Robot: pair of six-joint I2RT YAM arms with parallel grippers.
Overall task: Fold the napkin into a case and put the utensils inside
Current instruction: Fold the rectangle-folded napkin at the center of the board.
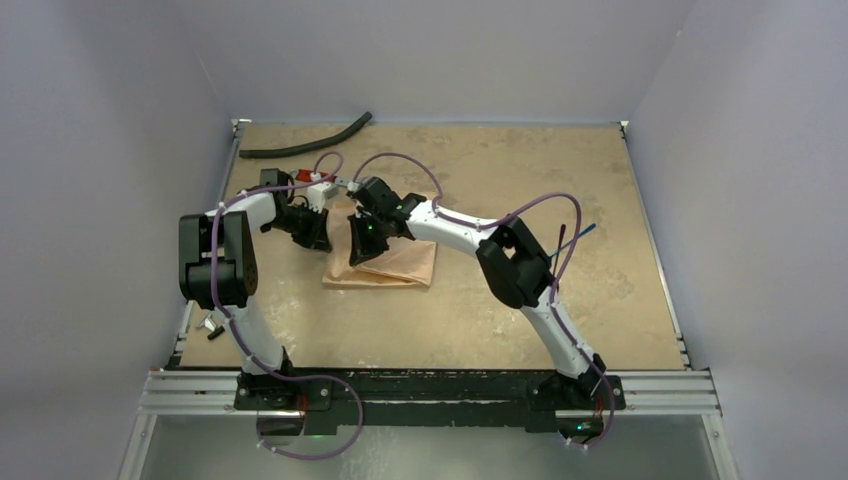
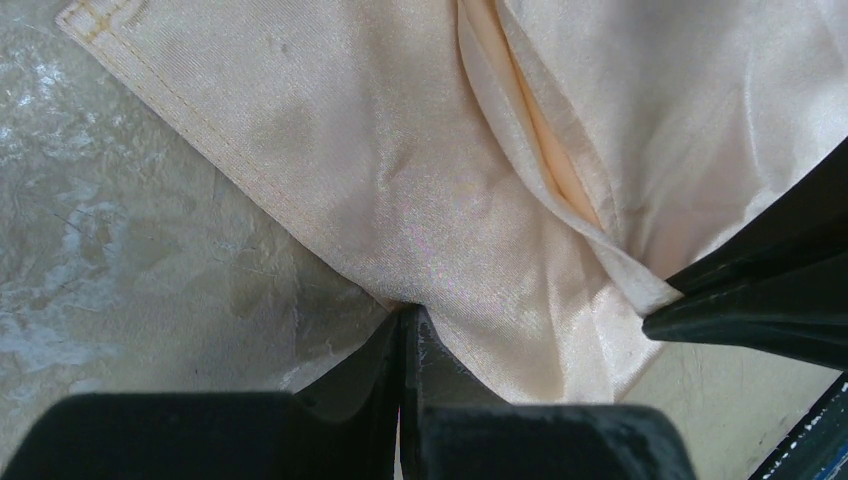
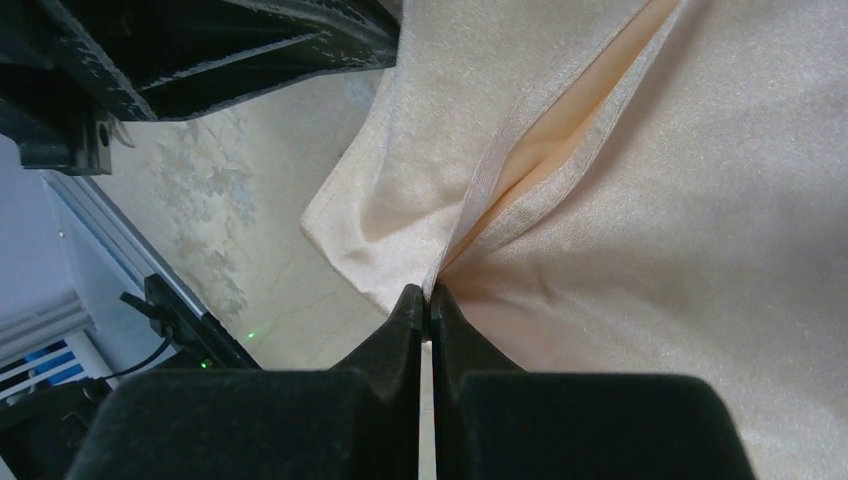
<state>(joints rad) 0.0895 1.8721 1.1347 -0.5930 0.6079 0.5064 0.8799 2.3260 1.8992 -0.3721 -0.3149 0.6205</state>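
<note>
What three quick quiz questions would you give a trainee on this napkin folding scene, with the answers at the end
1. True or false: the left gripper hangs open above the napkin.
2. Fill in: the utensils lie on the ___ arm's side of the table.
3. The right gripper is shut on: A) the napkin, B) the utensils, C) nothing.
Key: 1 false, it is shut on the napkin; 2 right; 3 A.

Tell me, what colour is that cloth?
The napkin is plain peach-orange, clearest in the left wrist view.
</note>
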